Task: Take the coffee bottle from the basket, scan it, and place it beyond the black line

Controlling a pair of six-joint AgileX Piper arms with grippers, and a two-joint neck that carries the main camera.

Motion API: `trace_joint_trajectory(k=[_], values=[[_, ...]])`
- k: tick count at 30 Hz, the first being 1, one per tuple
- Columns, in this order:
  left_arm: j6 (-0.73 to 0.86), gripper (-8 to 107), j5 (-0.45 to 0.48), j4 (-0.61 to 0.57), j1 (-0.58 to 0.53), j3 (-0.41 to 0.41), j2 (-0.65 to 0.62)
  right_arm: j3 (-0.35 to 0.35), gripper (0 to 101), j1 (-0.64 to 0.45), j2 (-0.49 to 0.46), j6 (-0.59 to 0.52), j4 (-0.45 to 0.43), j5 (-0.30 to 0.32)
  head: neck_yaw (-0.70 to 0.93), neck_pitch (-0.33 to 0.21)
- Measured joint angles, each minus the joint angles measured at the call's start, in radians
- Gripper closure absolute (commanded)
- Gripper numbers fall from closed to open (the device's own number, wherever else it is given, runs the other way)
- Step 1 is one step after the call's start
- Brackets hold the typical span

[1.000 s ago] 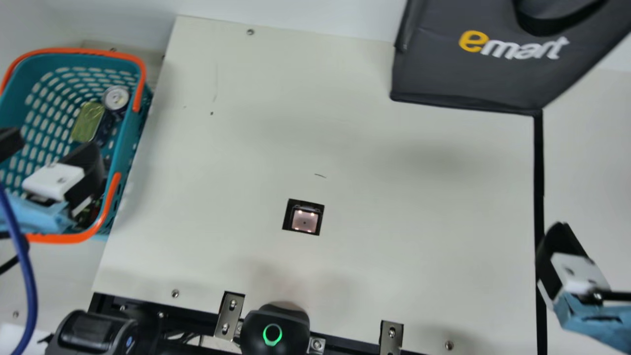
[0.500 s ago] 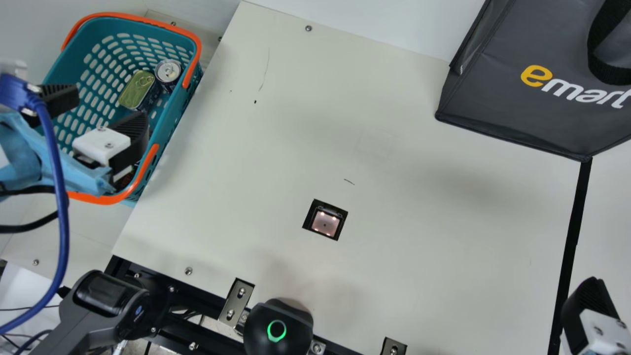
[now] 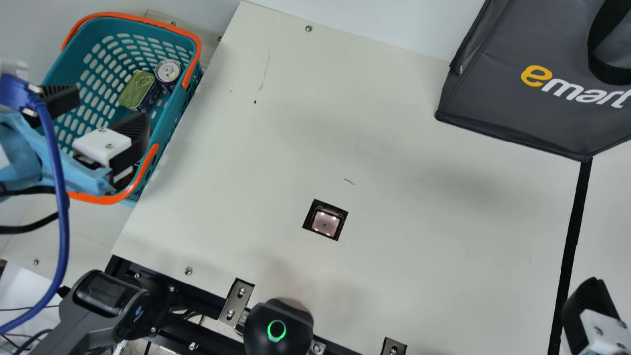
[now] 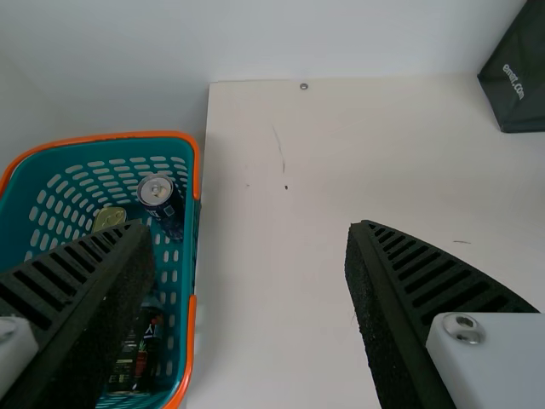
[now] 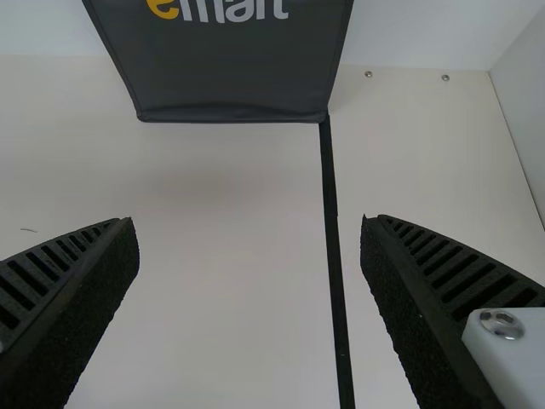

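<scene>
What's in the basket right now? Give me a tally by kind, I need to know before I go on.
Round can: 1
Flat tin: 1
Bottle: 1
Total seen in the basket: 3; part of the inside is hidden.

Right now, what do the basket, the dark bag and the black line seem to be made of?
The basket looks like moulded plastic with a slight sheen, going by its regular rounded slots. The dark bag seems to be matt fabric, perhaps coated, from its soft surface and bound edges. The black line is likely dull tape, being a flat, even strip, though paint is possible.
</scene>
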Motion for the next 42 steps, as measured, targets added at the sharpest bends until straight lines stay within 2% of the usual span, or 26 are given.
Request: trace_joint_trajectory(k=[9,20,30,42], values=[[-0.025,9,-0.001,0.009,0.026,0.019,0.006,0.000,10,0.000,0.000,0.000,0.000,0.000,0.000,0.000],[-0.012,9,0.001,-0.002,0.119,0.027,0.023,0.000,10,0.000,0.000,0.000,0.000,0.000,0.000,0.000],[0.089,9,-0.017,-0.067,0.273,0.034,0.055,0.000,10,0.000,0.000,0.000,0.000,0.000,0.000,0.000],[0.294,9,-0.070,-0.209,0.528,0.043,0.131,0.000,10,0.000,0.000,0.000,0.000,0.000,0.000,0.000]])
